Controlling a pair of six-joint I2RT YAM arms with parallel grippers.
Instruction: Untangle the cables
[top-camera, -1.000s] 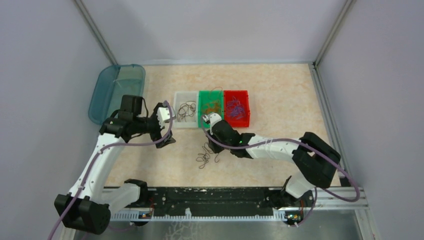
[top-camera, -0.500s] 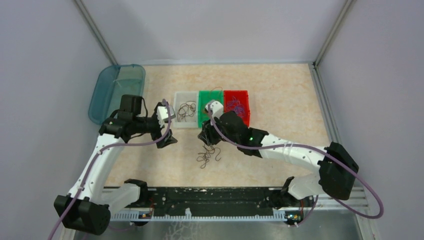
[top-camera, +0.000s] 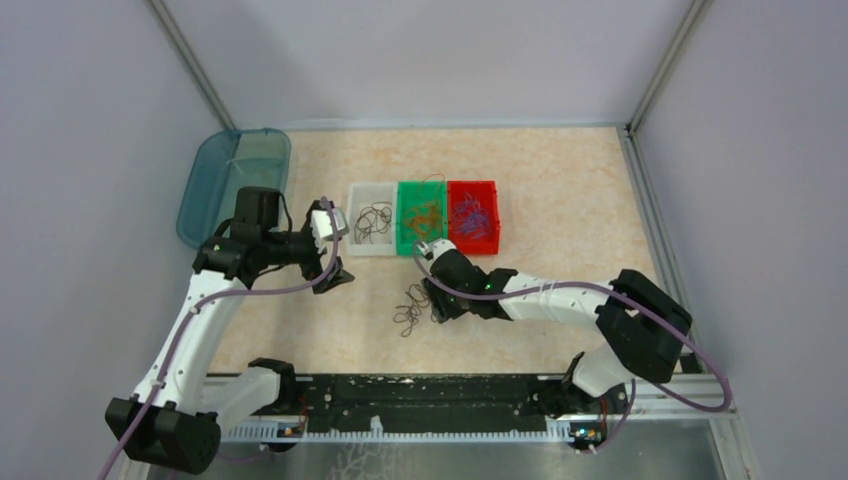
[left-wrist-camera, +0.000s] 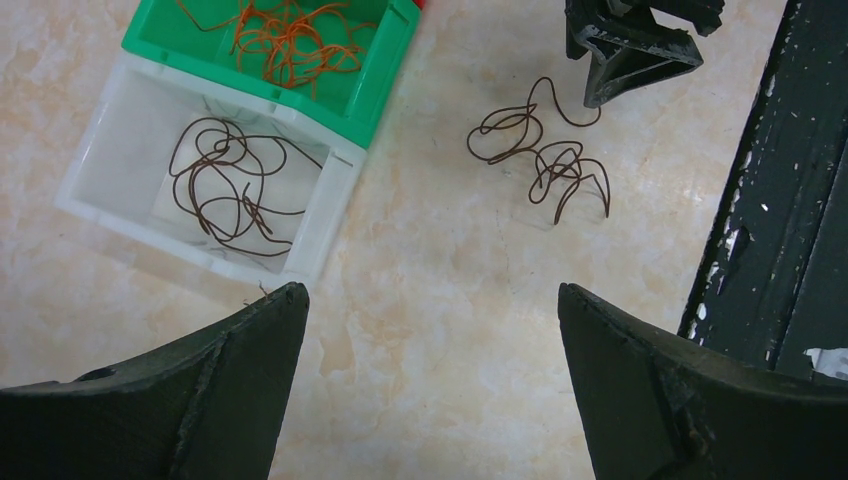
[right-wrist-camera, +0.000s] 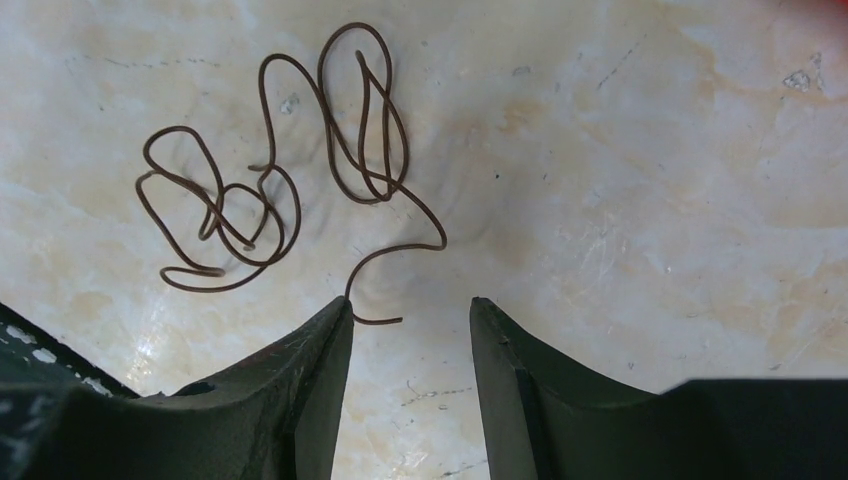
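Note:
A loose clump of dark brown cables (top-camera: 410, 308) lies on the table in front of the bins; it also shows in the left wrist view (left-wrist-camera: 540, 155) and the right wrist view (right-wrist-camera: 270, 170). My right gripper (top-camera: 436, 305) (right-wrist-camera: 410, 300) is open and low over the table at the clump's right end, with a wire end by its left fingertip (right-wrist-camera: 335, 315). My left gripper (top-camera: 337, 272) (left-wrist-camera: 430, 290) is open and empty, hovering near the white bin. More brown cables lie in the white bin (top-camera: 355, 248), orange ones in the green bin (top-camera: 404, 248), blue/purple ones in the red bin (top-camera: 490, 246).
A teal translucent lid (top-camera: 215, 190) lies at the back left. The black base rail (top-camera: 420, 392) runs along the near edge. Grey walls enclose the table on three sides.
My right gripper has come back from the green bin and dropped down to the right end of the brown clump. My left gripper barely shifted.

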